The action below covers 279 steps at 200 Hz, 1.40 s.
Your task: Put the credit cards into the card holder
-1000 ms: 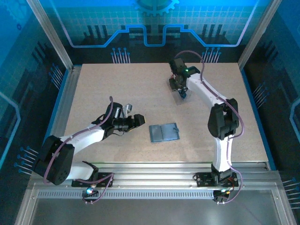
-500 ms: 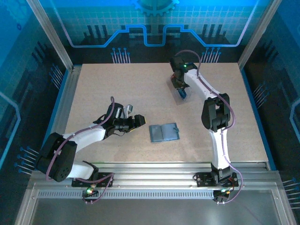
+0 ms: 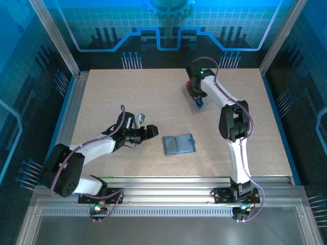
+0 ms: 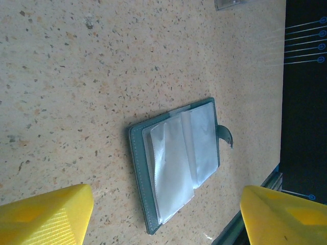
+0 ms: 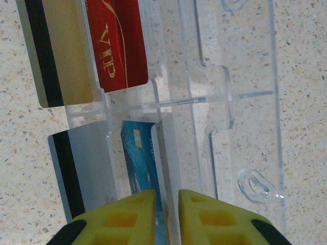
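Two robot arms work over a speckled counter (image 3: 127, 97), and we find the card holder (image 4: 176, 163) lying open and flat near its middle, just ahead of the left arm. Its clear inner sleeves face up and its small closing tab sticks out from one edge. The left end effector (image 3: 149, 131) hangs just beside the holder with its yellow fingers (image 4: 46, 214) spread wide and nothing between them.

The credit cards are well apart from the holder, toward the far side of the counter, in a clear plastic tray (image 5: 250, 76). From the right wrist we see the red card (image 5: 118, 46), marked VIP in gold, in one compartment next to a beige card (image 5: 59, 51) with a black stripe. The blue card (image 5: 143, 163) sits in the neighbouring compartment beside a grey striped card (image 5: 82, 168).

The right end effector (image 5: 167, 201) is down at the tray with its fingers drawn to a narrow slit. The blue card's near edge runs toward that slit. We cannot tell whether the fingers actually pinch the card.
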Each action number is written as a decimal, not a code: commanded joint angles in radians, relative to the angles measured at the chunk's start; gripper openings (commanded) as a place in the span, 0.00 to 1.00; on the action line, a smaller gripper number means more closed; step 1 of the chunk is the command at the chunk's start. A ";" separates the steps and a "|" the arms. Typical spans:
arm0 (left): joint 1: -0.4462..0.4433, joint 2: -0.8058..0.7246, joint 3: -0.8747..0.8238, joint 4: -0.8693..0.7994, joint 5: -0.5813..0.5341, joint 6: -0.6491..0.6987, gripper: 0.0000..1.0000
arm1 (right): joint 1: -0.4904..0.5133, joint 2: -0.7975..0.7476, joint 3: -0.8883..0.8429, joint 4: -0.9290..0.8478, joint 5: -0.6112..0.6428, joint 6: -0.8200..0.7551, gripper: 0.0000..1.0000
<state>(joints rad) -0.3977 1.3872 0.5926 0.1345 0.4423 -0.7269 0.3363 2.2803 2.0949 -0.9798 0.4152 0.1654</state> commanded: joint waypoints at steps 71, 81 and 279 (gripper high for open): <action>-0.004 0.010 -0.006 0.011 0.032 -0.002 0.77 | -0.019 0.007 0.065 -0.055 -0.001 -0.012 0.09; -0.004 0.008 -0.007 0.010 0.031 -0.002 0.77 | -0.019 0.011 0.078 -0.065 0.003 -0.014 0.07; -0.109 0.048 0.050 0.017 0.054 0.049 0.55 | 0.214 -0.622 -0.538 0.287 -0.204 0.139 0.00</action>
<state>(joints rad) -0.4770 1.4334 0.6209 0.1028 0.4503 -0.6991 0.5526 1.7908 1.7832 -0.8688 0.4305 0.2089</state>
